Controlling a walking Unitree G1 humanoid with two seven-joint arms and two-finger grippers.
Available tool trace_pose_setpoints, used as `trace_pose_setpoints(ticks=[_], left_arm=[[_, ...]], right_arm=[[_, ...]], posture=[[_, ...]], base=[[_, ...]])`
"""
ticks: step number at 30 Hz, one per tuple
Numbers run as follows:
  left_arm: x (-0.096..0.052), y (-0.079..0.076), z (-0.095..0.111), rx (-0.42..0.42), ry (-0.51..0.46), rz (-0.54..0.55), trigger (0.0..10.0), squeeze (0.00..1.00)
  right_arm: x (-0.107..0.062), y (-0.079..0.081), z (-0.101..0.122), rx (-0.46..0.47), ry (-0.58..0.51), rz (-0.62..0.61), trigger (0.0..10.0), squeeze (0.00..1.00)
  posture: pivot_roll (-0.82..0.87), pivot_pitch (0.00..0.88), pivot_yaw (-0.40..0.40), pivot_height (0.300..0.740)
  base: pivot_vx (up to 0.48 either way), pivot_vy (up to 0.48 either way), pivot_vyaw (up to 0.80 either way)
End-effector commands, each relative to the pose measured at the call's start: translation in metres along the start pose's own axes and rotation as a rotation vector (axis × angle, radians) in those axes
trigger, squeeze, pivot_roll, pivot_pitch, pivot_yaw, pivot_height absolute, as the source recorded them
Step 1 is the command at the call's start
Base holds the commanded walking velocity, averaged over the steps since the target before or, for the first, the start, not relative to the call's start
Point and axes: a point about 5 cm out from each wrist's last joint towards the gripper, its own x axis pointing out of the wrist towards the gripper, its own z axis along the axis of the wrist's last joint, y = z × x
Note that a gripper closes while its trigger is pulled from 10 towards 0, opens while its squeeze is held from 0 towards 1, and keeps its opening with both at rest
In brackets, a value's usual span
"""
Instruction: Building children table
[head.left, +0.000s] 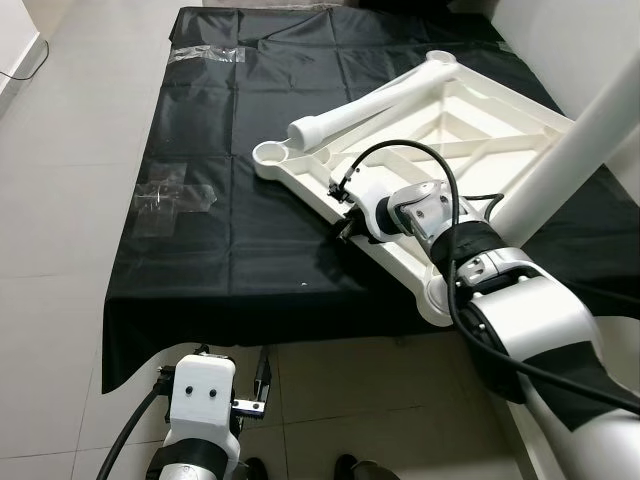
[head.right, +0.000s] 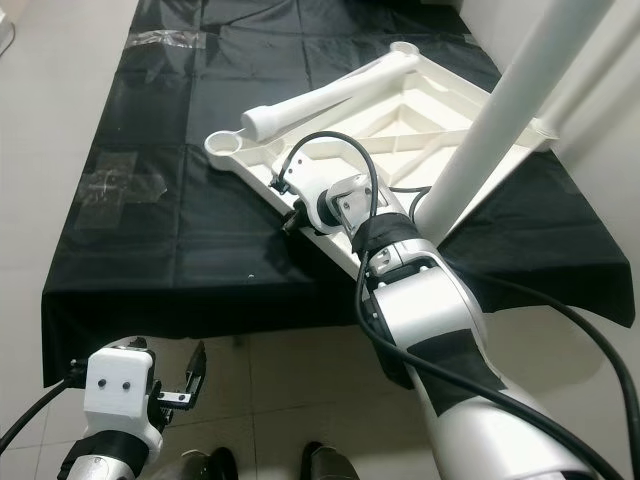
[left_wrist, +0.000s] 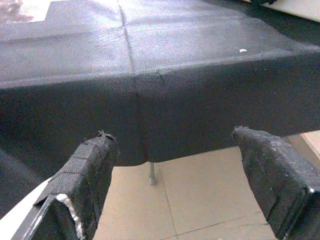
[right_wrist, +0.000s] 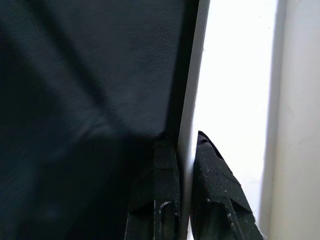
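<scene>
Currently upturned white table top (head.left: 420, 150) lain on black cloth (head.left: 230, 200), its near rim pinched by right gripper (right_wrist: 186, 150), left gripper (left_wrist: 175, 170) held spread below cloth edge.

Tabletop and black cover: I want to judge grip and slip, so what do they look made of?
The white tabletop looks like moulded plastic, smooth and slightly glossy, with ribs underneath. The black cover looks like woven fabric, matte, creased, draping over the edge.
</scene>
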Motion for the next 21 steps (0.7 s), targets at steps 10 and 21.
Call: trace_pose_setpoints(ticks=[10, 21], left_arm=[[-0.004, -0.042, 0.005, -0.124, 0.008, -0.147, 10.0, 0.0], [-0.005, -0.041, 0.003, -0.124, 0.012, -0.149, 10.0, 0.0]], right_arm=[[0.006, 0.017, -0.027, -0.193, 0.106, 0.277, 0.0, 0.0], [-0.007, 0.011, -0.045, -0.381, 0.16, 0.354, 0.0, 0.0]], posture=[[0.04, 0.221, -0.078, 0.74], [0.04, 0.212, -0.076, 0.74]], base=[[0.0, 0.0, 0.0], [0.0, 0.0, 0.0]])
